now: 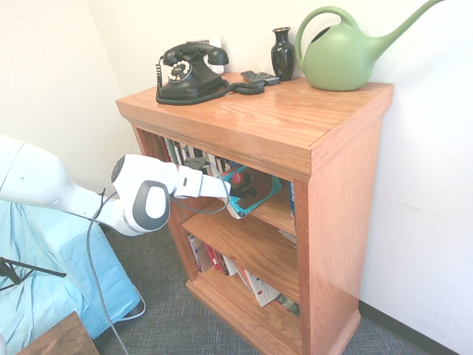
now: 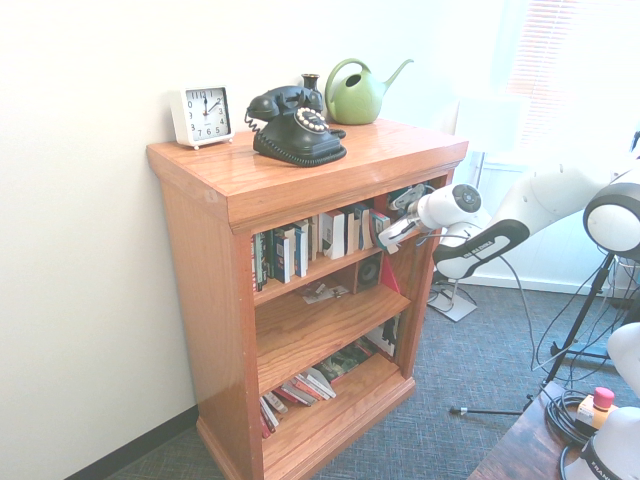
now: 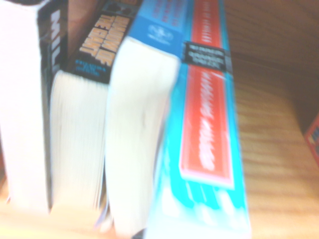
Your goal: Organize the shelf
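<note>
The shelf [image 1: 295, 126] [image 2: 300, 170] is a reddish-brown wooden bookcase with three inner levels. My gripper [image 1: 238, 186] [image 2: 398, 220] reaches into the top level at the end of a row of upright books [image 2: 300, 245]. It is right at a teal book [image 1: 260, 201] that leans there. Its fingers look spread apart in the second exterior view, with no grip showing. In the blurred wrist view the teal book [image 3: 209, 124], which has a red label, stands against white-paged paperbacks [image 3: 79, 124].
On the top stand a black telephone [image 1: 191, 72], a dark vase [image 1: 282, 53], a green watering can [image 1: 344, 55], a remote [image 1: 260, 77] and a white clock [image 2: 203, 115]. Books lean on the bottom level [image 2: 300, 390]. A paper [image 2: 325, 293] lies on the middle level.
</note>
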Tool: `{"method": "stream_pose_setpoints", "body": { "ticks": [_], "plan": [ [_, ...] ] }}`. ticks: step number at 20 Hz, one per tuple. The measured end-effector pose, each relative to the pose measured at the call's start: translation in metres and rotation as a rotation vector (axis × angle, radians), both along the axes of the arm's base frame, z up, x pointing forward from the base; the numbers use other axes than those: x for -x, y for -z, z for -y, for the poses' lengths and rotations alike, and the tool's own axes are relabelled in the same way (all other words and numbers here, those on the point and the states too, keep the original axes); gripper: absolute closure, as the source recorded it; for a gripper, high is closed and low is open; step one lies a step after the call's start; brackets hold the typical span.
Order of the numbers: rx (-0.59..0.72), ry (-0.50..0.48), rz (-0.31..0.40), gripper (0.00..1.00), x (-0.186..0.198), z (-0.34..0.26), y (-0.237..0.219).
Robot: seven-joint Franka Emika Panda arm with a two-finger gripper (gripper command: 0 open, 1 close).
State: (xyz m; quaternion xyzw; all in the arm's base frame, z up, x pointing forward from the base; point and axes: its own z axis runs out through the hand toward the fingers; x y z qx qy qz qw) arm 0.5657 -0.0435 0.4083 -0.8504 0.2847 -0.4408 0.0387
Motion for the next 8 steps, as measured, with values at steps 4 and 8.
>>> {"method": "stream_pose_setpoints", "body": {
  "ticks": [4,8],
  "plan": [
    [-0.032,-0.015,-0.002,0.0,0.025,0.001,0.004],
    [-0.057,-0.036,0.016,0.0,0.052,0.002,0.014]
  ]
}}
